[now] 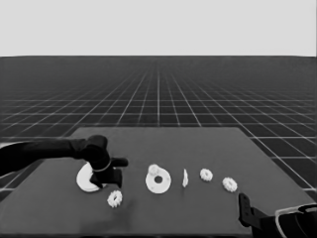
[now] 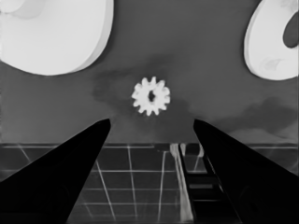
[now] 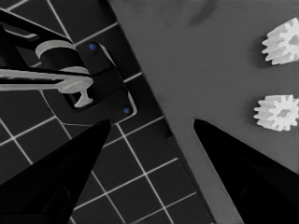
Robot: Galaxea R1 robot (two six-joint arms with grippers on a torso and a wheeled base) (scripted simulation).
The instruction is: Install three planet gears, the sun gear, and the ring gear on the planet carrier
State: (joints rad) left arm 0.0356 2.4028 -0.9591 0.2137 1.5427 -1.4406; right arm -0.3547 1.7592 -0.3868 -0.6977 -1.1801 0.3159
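Hovering over the table's left end, left gripper spread wide and holding nothing, wedges framing a loose gear in the left wrist view with bare table on every side of it. Same gear lying nearest the front edge in the head view, just in front of the larger round part, which sits partly hidden behind the arm. Smaller round part near the middle, apart from the gripper, already carrying one gear on its far rim. Beside it a thin white piece standing on edge, then two more gears toward the right end, both also seen from the right wrist. Right gripper parked at the lower right corner, also parted and empty. Likely step: picking the front gear. Best done by centring the fingers on the hub hole before dropping, coming straight down so neither tip lands on the teeth, and closing across the toothed rim rather than over it. Keeping clear of the larger round part's thick edge probably matters, since a nudge there could shove it into the gear. Lifting level afterward should help later seating on the smaller round part, beside the gear already on it.
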